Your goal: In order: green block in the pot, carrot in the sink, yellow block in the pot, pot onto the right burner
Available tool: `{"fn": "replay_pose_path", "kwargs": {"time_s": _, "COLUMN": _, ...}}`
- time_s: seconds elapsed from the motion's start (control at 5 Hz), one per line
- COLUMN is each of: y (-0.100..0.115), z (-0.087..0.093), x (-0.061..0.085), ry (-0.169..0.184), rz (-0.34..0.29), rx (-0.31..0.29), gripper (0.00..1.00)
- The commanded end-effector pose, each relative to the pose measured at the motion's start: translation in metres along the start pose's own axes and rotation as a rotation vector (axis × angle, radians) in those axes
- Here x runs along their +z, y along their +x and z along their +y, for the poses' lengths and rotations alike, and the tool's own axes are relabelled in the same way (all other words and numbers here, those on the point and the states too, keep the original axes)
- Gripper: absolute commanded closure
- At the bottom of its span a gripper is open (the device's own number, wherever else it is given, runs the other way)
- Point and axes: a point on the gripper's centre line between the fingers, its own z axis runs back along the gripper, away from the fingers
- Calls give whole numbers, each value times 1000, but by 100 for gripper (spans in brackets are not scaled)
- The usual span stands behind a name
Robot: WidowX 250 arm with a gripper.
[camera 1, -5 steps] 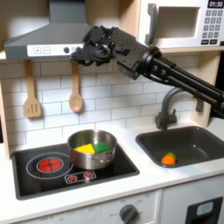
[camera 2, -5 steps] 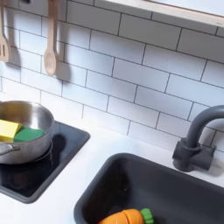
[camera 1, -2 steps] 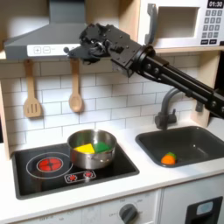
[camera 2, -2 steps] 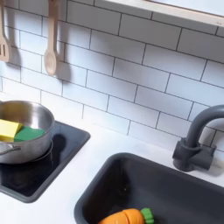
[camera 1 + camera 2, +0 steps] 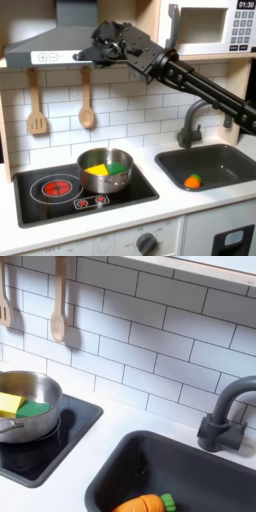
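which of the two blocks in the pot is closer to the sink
The green block, in both exterior views. It lies on the sink side of the pot, while the yellow block beside it sits on the far side, toward the red burner.

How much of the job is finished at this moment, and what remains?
Done: green block and yellow block lie in the pot; carrot lies in the sink. In hand: nothing; the end effector hangs high above. Left: sliding the pot, if it is not yet in its place.

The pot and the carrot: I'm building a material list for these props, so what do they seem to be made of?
The pot looks like polished steel, with bright mirror-like walls. The carrot, lying in the sink, looks like smooth matte plastic, though painted wood is possible.
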Motion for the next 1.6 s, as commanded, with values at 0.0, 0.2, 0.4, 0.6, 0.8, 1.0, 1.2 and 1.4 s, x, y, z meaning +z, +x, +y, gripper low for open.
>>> {"fn": "replay_pose_path", "kwargs": {"time_s": 0.0, "y": 1, "z": -2, "x": 2, "ry": 0, "rz": -3, "rx": 3, "gripper": 100}}
{"fn": "replay_pose_path", "kwargs": {"time_s": 0.2, "y": 5, "z": 4, "x": 4, "ry": 13, "rz": -10, "rx": -1, "gripper": 100}}
{"fn": "replay_pose_path", "kwargs": {"time_s": 0.4, "y": 14, "z": 4, "x": 11, "ry": 27, "rz": -38, "rx": -4, "gripper": 100}}
{"fn": "replay_pose_path", "kwargs": {"time_s": 0.6, "y": 12, "z": 3, "x": 7, "ry": 19, "rz": -29, "rx": 1, "gripper": 100}}
{"fn": "replay_pose_path", "kwargs": {"time_s": 0.8, "y": 13, "z": 2, "x": 6, "ry": 13, "rz": -28, "rx": 0, "gripper": 100}}
{"fn": "replay_pose_path", "kwargs": {"time_s": 1.0, "y": 13, "z": 7, "x": 7, "ry": 23, "rz": -28, "rx": -1, "gripper": 100}}
{"fn": "replay_pose_path", "kwargs": {"time_s": 1.2, "y": 9, "z": 15, "x": 5, "ry": 34, "rz": -18, "rx": 9, "gripper": 100}}
{"fn": "replay_pose_path", "kwargs": {"time_s": 1.4, "y": 5, "z": 19, "x": 3, "ry": 38, "rz": -7, "rx": 10, "gripper": 100}}
